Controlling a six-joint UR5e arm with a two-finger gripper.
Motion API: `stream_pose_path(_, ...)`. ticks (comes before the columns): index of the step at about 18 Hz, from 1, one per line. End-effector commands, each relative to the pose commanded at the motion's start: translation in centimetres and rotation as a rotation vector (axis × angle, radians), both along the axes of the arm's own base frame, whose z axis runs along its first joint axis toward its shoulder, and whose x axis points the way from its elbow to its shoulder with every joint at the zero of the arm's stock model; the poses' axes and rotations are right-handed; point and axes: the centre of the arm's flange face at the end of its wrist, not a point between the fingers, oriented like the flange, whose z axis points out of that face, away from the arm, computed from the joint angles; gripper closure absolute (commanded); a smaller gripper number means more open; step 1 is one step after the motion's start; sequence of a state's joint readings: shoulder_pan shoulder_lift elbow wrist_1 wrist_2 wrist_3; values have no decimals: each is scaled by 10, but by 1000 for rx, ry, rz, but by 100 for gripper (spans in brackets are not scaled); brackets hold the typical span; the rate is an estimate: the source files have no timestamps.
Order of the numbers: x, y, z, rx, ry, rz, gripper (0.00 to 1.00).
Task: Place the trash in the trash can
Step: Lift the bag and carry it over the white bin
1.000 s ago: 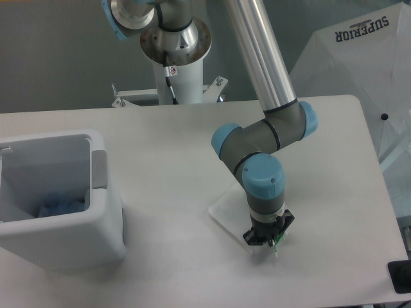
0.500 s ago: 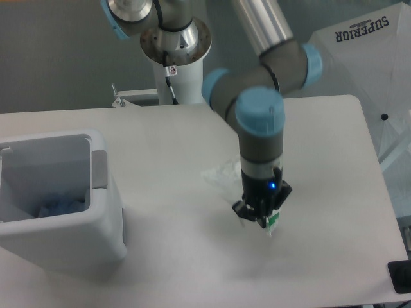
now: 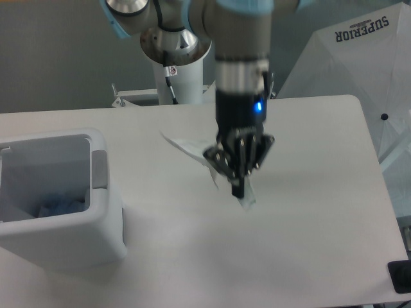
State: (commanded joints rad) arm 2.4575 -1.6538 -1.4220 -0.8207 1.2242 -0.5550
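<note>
The arm hangs upright over the table (image 3: pixel 308 256), its gripper (image 3: pixel 239 168) pointing down, clenched on the wrapper (image 3: pixel 190 149).

I see the wrapper (image 3: pixel 192 151), thin, crinkled and whitish, held up off the table and spread sideways, one end hanging low. The bin (image 3: pixel 96 218), white and boxy with thick rounded walls and a grey side panel, stands at the left, well apart. Inside lies the bottle (image 3: pixel 61 206), bluish, only partly visible.
</note>
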Motion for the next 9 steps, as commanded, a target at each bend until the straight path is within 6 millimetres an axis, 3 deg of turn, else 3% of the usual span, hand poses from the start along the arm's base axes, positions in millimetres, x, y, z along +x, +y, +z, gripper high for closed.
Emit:
stream_pose_path(4,39,14,12,47,-46,-30,100)
stream_pose_path(9,96,50,7,78,-103,-201,100)
